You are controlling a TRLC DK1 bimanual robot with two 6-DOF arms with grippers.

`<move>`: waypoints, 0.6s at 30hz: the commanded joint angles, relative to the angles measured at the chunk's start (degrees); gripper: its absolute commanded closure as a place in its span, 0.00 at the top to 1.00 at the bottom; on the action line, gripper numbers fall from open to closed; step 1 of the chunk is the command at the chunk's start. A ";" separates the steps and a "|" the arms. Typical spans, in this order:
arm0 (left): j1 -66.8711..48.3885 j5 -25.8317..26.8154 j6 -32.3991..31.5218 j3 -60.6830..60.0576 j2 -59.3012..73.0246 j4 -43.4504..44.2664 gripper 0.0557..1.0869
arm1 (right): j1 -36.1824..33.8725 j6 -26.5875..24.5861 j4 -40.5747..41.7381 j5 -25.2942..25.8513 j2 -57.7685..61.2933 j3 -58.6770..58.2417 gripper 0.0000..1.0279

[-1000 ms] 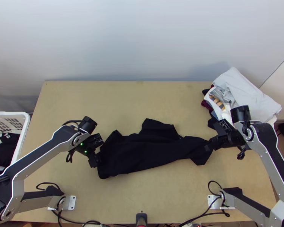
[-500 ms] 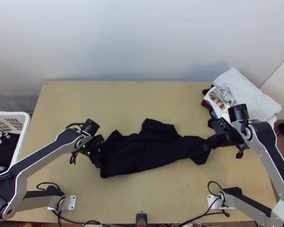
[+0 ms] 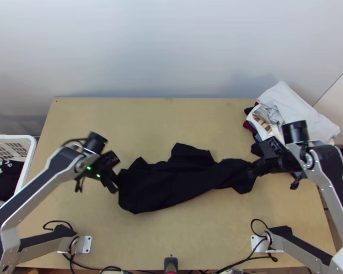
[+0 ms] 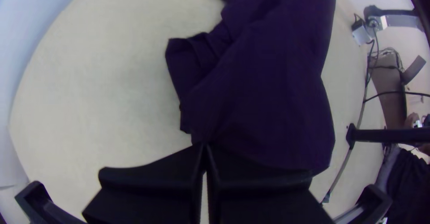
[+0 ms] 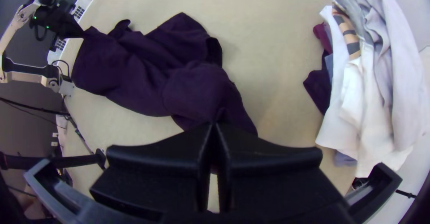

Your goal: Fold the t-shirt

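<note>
- T-shirt (black, rather bunched) is laid across the table's middle.
- Toward the table's left, one end is pinched by the left gripper.
- Toward the table's right, the other is clamped by the right gripper.

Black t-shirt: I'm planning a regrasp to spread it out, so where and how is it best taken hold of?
Probably by the free flap jutting from the far side of the black t-shirt, approached from above and the far side, pinching its edge. It stands out from the bunched body, while the left gripper and right gripper pinch the two ends.
</note>
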 commanded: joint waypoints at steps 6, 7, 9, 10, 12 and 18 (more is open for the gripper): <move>14.64 1.17 -3.26 15.95 -6.54 -4.64 0.04 | 1.11 3.14 0.05 -0.30 -3.03 13.54 0.03; 15.96 1.17 -4.23 17.35 -6.80 -4.20 0.04 | 1.73 3.84 0.67 -0.21 -3.11 14.94 0.03; 18.68 1.17 -6.86 20.52 -7.16 -2.80 0.04 | 2.52 4.72 2.69 -0.21 -3.29 18.11 0.03; 19.74 1.17 -8.01 22.45 -7.16 -2.45 0.04 | 2.96 5.51 4.18 -0.21 -3.29 19.69 0.03; 21.67 1.08 -9.59 26.58 -6.89 -2.18 0.04 | 3.14 7.18 7.26 -0.13 -2.94 23.47 0.03; 27.38 0.90 -12.93 42.05 -5.31 -0.95 0.04 | 2.35 16.94 15.61 -0.04 -3.20 29.80 0.03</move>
